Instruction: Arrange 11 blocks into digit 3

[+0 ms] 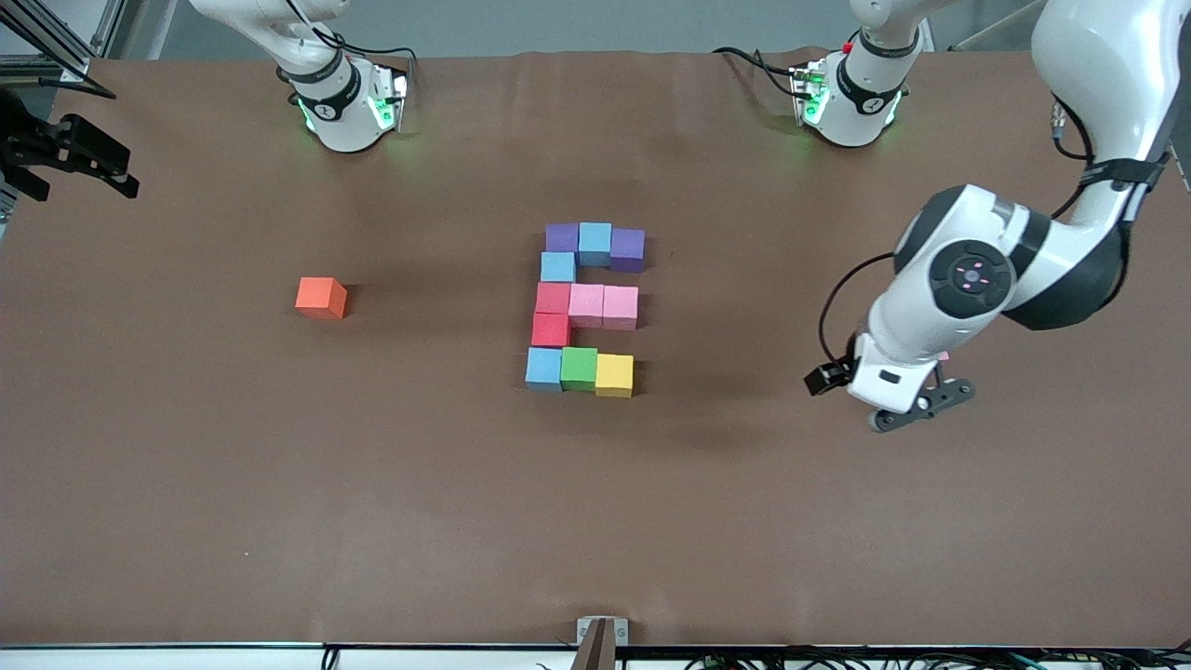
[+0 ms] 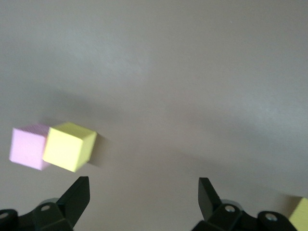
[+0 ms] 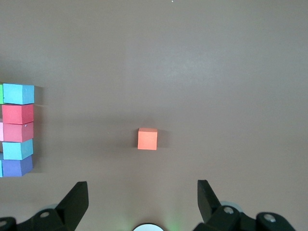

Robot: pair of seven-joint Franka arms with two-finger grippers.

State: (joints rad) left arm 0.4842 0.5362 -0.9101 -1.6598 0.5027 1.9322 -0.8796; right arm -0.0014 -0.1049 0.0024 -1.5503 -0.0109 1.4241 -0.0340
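Eleven blocks touch one another in a blocky digit 3 [image 1: 553,298] at mid-table. The row farthest from the front camera is purple [image 1: 562,237], light blue [image 1: 595,242], purple. A light blue cube [image 1: 558,267] joins it to a red, pink [image 1: 586,304], pink row. A red cube [image 1: 551,329] joins that to light blue, green [image 1: 579,368], yellow [image 1: 614,375]. My left gripper [image 1: 921,407] [image 2: 144,182] hangs open and empty over bare table toward the left arm's end; its view catches the yellow cube [image 2: 70,146] and a pink one [image 2: 28,147]. My right gripper [image 3: 142,184] waits open, high over its arm's end of the table.
An orange cube [image 1: 321,298] [image 3: 147,138] stands alone between the figure and the right arm's end. My right gripper [image 1: 70,154] juts in over that end's edge. The right wrist view shows one edge of the figure [image 3: 18,130].
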